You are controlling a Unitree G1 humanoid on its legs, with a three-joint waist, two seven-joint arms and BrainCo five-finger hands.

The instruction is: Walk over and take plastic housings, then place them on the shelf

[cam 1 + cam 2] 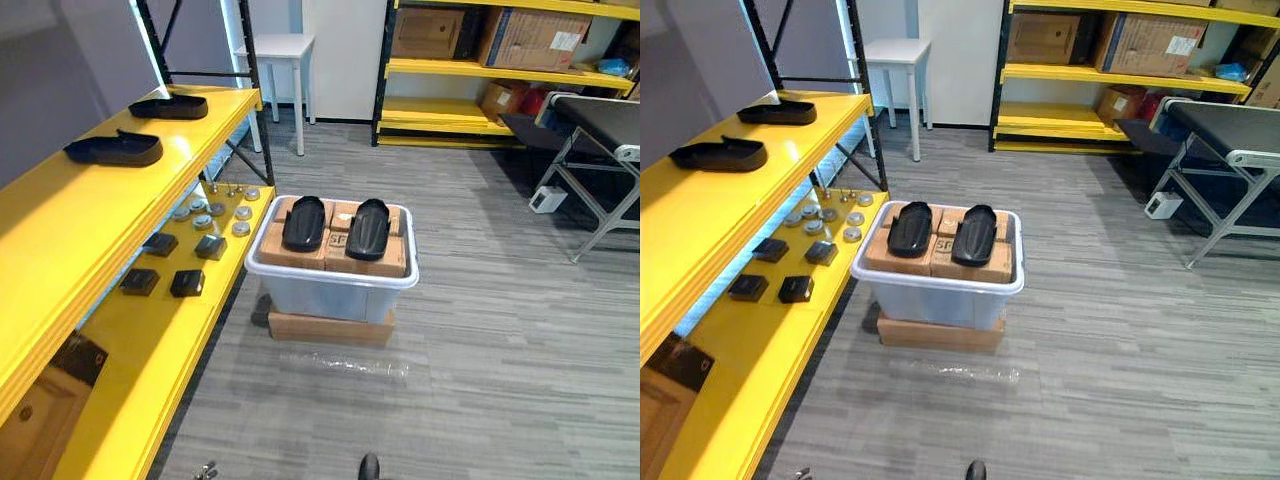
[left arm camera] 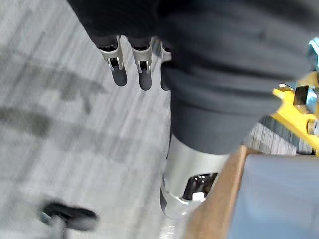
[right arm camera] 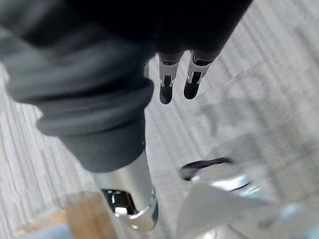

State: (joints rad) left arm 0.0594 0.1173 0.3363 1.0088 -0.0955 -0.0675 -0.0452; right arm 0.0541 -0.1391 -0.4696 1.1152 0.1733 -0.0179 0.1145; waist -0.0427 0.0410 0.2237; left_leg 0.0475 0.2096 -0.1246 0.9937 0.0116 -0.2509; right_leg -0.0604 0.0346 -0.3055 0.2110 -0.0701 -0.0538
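Observation:
Two black plastic housings [image 1: 303,222] [image 1: 367,228] lie side by side on cardboard boxes inside a clear plastic bin [image 1: 330,275] on the floor ahead. Two more black housings [image 1: 115,149] [image 1: 170,106] rest on the top board of the yellow shelf [image 1: 60,230] at my left. My left hand [image 2: 144,69] hangs over the grey floor near the bin's corner, fingers straight and holding nothing. My right hand [image 3: 167,84] also hangs over the floor with straight fingers, holding nothing.
The bin stands on a flat cardboard box [image 1: 330,328]. The shelf's lower board [image 1: 160,340] carries small metal discs and black blocks. A white stool [image 1: 280,48] and a yellow rack [image 1: 470,70] with boxes stand at the back, a folding table [image 1: 600,120] at the right.

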